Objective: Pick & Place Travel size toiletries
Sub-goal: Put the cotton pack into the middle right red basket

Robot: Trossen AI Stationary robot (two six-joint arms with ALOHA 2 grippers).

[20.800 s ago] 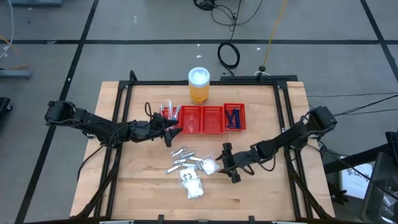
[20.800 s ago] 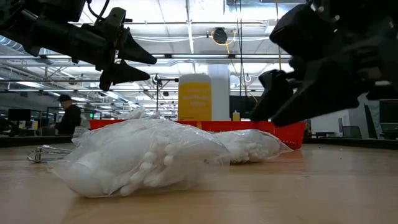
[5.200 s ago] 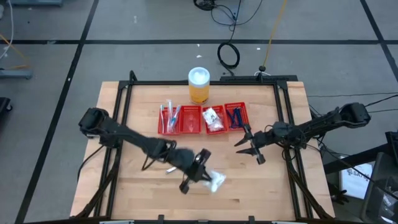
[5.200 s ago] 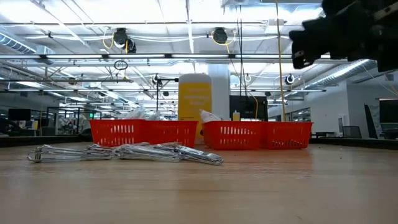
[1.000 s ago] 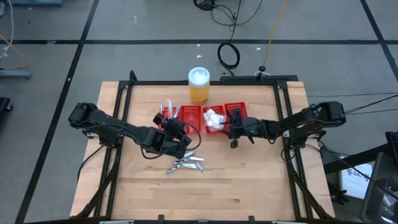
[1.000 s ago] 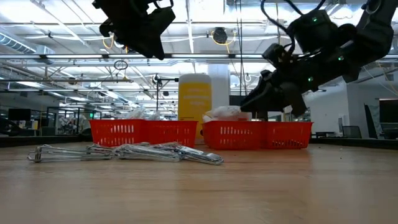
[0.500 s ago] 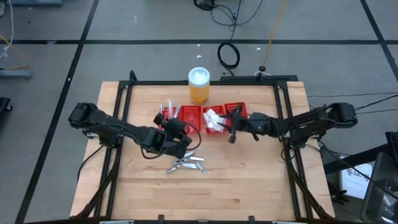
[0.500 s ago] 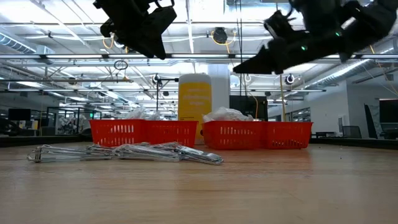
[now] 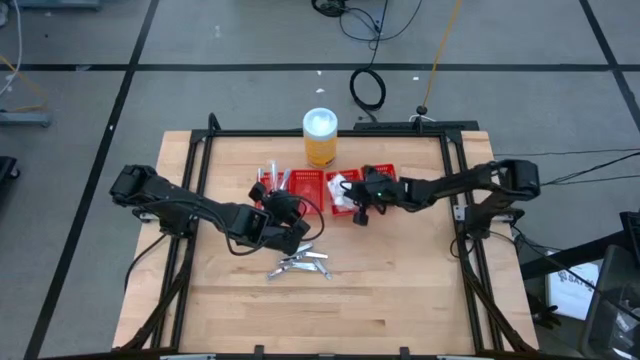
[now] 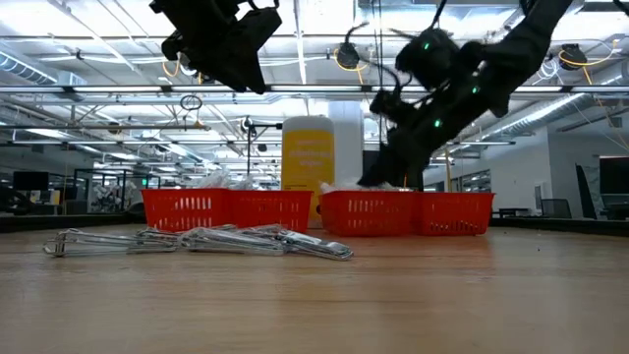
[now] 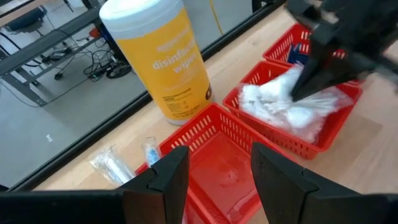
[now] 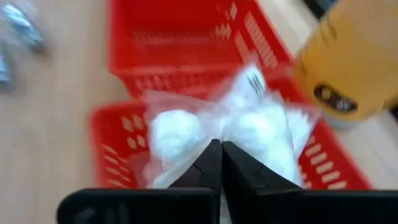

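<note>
Silvery tubes [image 9: 300, 263] lie on the bare wooden table [image 9: 400, 290]; the left tool [image 11: 214, 171] hovers beyond, half open, empty; the right tool [image 12: 219, 163], pinched shut, presses white packets [image 12: 249, 134] in the red tray [image 9: 375, 205]; farther stands an orange jar [image 9: 320, 137], then an open hall with ceiling lights

Grey floor [image 9: 80, 40] marked with dark tape lines [image 9: 135, 75]; black cables [image 9: 367, 88] coiled behind the wooden desk [image 9: 400, 290]. Beyond: open hall, exposed ceiling trusses [image 10: 98, 93], round ceiling fixtures [image 10: 346, 56].
</note>
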